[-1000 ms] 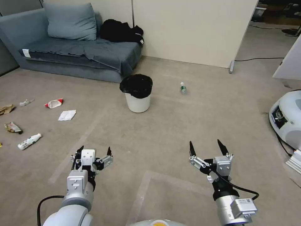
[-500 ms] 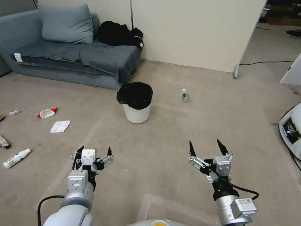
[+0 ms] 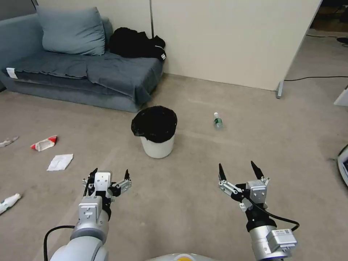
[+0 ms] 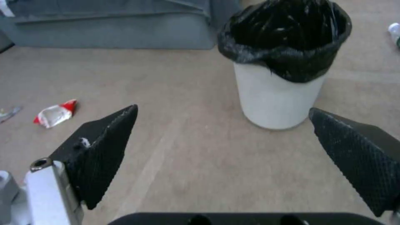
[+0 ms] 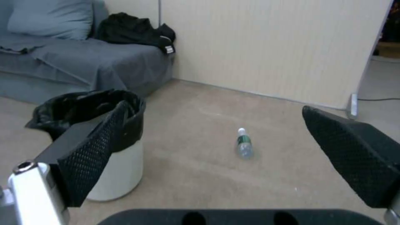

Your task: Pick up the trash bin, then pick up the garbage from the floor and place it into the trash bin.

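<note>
1. The trash bin (image 3: 156,136) stands upright on the carpet (image 3: 188,203), right in front of the blue sofa (image 3: 83,74). It is a white bucket with a black bag folded over its rim.
2. The left gripper (image 3: 107,175) hangs high over the carpet, nearer the robot than the bin and a bit to the bin's left. Its fingers (image 4: 104,150) are spread wide and hold nothing.
3. The right gripper (image 3: 238,171) hangs nearer the robot than the bin and off to the bin's right. Its fingers (image 5: 96,147) are spread wide too and hold nothing.
4. A small bottle (image 3: 217,121) with a green label lies on the carpet to the right of the bin, near it but not touching.
5. A red and white wrapper (image 3: 44,143) and a white tissue (image 3: 60,161) lie on the carpet well to the left of the bin.
6. Another white bottle (image 3: 9,203) lies farther left of the bin, past the tissue.
7. Black clothes (image 3: 136,43) sit on the sofa, behind the bin.
</note>
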{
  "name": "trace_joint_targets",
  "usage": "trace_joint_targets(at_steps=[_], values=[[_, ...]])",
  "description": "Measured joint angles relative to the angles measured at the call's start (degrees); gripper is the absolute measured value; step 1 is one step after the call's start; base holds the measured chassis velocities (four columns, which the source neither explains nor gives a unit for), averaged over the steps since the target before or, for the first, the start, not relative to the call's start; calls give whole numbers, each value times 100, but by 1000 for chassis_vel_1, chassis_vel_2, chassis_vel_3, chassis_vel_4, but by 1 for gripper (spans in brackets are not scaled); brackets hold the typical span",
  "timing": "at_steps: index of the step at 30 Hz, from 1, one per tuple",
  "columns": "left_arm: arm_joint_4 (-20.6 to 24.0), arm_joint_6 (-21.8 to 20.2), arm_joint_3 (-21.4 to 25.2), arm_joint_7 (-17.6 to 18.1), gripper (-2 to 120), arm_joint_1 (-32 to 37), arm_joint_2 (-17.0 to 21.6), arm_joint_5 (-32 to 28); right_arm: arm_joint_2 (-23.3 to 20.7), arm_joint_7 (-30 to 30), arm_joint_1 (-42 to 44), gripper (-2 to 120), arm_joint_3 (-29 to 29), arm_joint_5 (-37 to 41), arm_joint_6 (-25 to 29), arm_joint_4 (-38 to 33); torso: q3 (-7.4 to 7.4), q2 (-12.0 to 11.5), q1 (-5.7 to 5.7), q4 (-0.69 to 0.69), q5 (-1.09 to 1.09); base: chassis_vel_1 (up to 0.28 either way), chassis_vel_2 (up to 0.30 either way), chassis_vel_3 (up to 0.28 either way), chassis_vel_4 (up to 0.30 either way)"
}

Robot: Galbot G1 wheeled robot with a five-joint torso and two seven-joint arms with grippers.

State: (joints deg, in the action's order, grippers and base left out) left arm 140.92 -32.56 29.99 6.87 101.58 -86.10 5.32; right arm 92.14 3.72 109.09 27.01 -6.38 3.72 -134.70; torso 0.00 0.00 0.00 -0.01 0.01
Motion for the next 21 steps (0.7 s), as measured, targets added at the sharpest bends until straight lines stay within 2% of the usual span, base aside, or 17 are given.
trace_joint_targets(at_steps=[21], values=[[27,-11,-24,0,100,2,-1,11,0,37,0,100,-11,-41,18,19,0,0,0,1,-2,-207,202,204,-198]])
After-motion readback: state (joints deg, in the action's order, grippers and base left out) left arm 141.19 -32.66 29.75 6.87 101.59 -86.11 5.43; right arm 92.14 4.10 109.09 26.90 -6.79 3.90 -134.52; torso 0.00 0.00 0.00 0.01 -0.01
